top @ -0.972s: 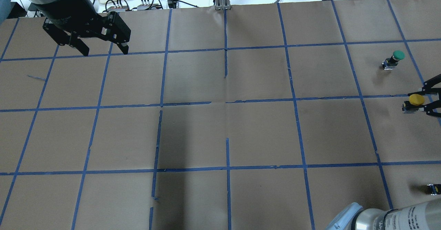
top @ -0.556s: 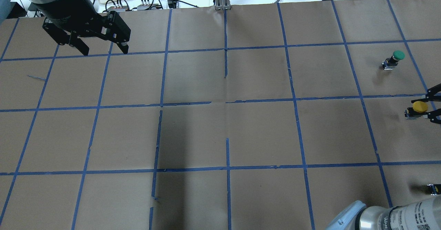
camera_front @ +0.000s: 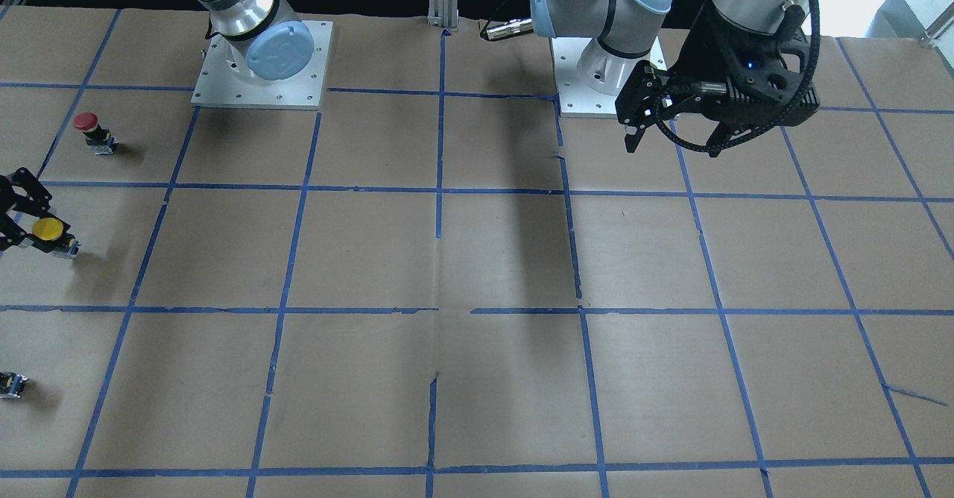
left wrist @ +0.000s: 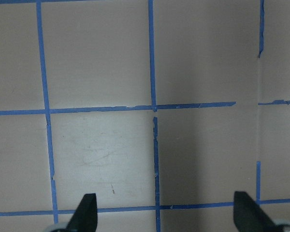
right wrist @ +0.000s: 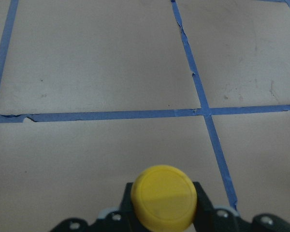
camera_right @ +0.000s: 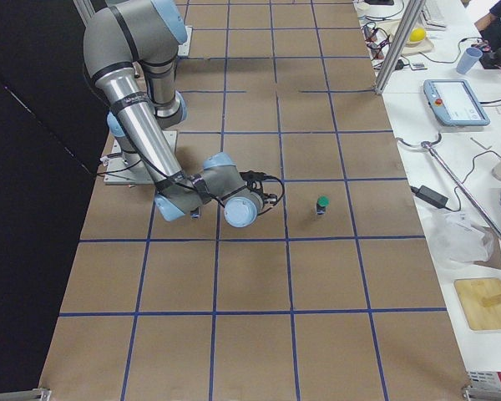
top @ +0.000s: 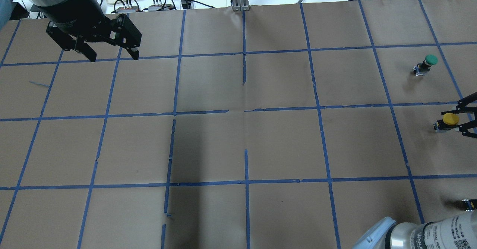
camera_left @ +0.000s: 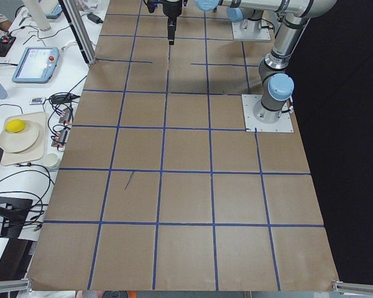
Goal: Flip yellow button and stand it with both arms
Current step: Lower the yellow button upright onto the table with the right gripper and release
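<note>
The yellow button (top: 450, 119) is at the table's far right edge, cap up and about upright, low over the brown paper. My right gripper (top: 462, 116) is shut on it, a finger on each side of its black collar. In the right wrist view the yellow cap (right wrist: 163, 197) sits between the black fingers (right wrist: 203, 200). The front view shows the button (camera_front: 46, 229) and the right gripper (camera_front: 22, 222) at its left edge. My left gripper (top: 113, 57) is open and empty, high over the far left of the table; it also shows in the front view (camera_front: 671, 149) and in the left wrist view (left wrist: 166, 215).
A green-capped button (top: 428, 62) stands beyond the yellow one; its cap is out of sight in the front view (camera_front: 88, 124). A small black block (top: 468, 204) lies nearer the robot at the right edge. Blue tape lines grid the brown paper. Cables and a plate lie past the far edge.
My right gripper has moved with the yellow button a little toward the robot's side and seems lower. The left arm has not moved.
</note>
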You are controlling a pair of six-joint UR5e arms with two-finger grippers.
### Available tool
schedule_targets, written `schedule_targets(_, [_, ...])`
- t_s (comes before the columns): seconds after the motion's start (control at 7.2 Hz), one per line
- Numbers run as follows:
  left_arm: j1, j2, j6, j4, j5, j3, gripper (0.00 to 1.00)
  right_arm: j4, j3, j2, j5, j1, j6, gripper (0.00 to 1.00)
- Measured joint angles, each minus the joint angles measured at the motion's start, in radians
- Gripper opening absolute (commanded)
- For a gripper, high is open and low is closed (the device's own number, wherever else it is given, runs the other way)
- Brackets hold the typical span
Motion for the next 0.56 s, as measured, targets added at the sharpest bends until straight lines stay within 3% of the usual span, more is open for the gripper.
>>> schedule_targets(0.14, [0.001, 0.002, 0.0, -0.001, 0.001, -0.003, 1.0, 0.001, 0.001, 0.002, -0.001, -0.002, 0.0, 0.3])
schedule_targets(0.42, [0.002, -0.002, 0.001, -0.005, 0.002, -0.003, 1.0, 0.001, 0.001, 0.009, -0.001, -0.004, 0.0, 0.56])
schedule_targets(0.56, [0.002, -0.005, 0.001, -0.007, 0.003, -0.004, 1.0, 0.002, 0.001, 0.011, -0.001, -0.004, 0.002, 0.63])
